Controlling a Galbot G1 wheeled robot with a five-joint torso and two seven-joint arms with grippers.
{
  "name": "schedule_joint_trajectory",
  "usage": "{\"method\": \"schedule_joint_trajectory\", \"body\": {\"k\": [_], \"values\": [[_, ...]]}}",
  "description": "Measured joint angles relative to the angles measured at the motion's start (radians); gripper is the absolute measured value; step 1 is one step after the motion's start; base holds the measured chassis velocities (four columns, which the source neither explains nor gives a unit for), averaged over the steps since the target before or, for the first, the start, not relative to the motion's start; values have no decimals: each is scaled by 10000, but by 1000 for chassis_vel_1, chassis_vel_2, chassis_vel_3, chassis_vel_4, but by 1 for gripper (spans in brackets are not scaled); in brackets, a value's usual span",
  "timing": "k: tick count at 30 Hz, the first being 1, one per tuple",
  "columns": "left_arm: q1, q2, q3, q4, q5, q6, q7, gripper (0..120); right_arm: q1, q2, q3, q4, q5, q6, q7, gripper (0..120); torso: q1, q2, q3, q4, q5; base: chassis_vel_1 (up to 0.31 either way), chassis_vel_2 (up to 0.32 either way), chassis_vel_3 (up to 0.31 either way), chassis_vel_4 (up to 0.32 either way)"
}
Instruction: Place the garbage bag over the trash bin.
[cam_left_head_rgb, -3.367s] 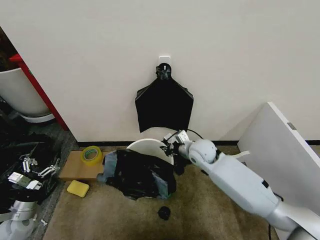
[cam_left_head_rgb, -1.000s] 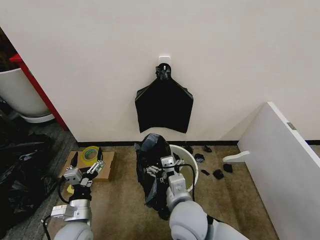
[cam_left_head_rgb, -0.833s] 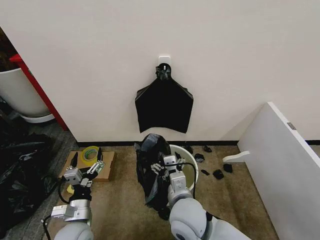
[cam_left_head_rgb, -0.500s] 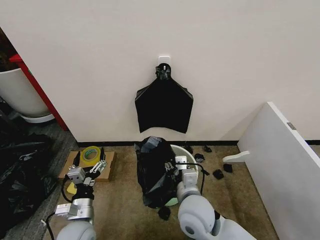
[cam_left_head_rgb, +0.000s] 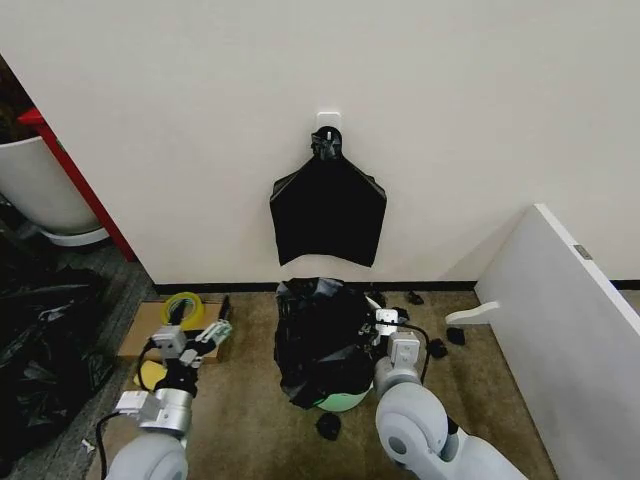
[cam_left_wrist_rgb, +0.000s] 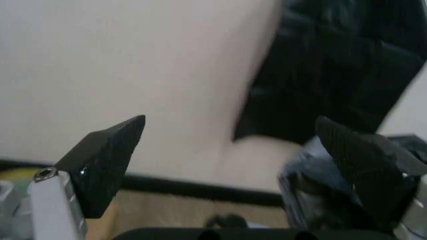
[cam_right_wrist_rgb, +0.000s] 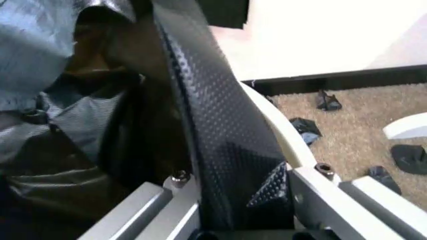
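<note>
I see the garbage bag (cam_left_head_rgb: 320, 340) draped over the trash bin (cam_left_head_rgb: 345, 401) on the carpet below the wall, the bin's pale base and right rim showing. My right gripper (cam_left_head_rgb: 386, 322) pinches the bag's edge against the bin's right rim. My left gripper (cam_left_head_rgb: 196, 336) hangs spread wide, well apart, near the tape roll (cam_left_head_rgb: 182, 308).

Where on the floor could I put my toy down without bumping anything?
The bare carpet between the left gripper and the garbage bag is free. So is the patch between the black scraps and the white board. It is crowded near the tape roll and cardboard.
</note>
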Motion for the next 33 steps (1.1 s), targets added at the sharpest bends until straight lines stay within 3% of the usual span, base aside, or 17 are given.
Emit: {"method": "schedule_joint_trajectory", "body": {"k": [14, 26, 33], "values": [[-980, 224, 1764, 109, -244, 1918, -1198, 100, 280, 181, -1026, -125, 272, 27, -141, 0, -1, 0, 0, 7, 1, 0, 0, 0, 0], [-2624, 251, 3281, -241, -1324, 3953, -2415, 100, 324, 209, -819, -202, 447, 3, -99, 0, 0, 0, 0, 3, 2, 0, 0, 0, 0], [-3480, -84, 3957, -135, -1617, 5002, -3445, 100, 313, 249, -825, -197, 446, -32, -99, 0, 0, 0, 0, 3, 1, 0, 0, 0, 0]]}}
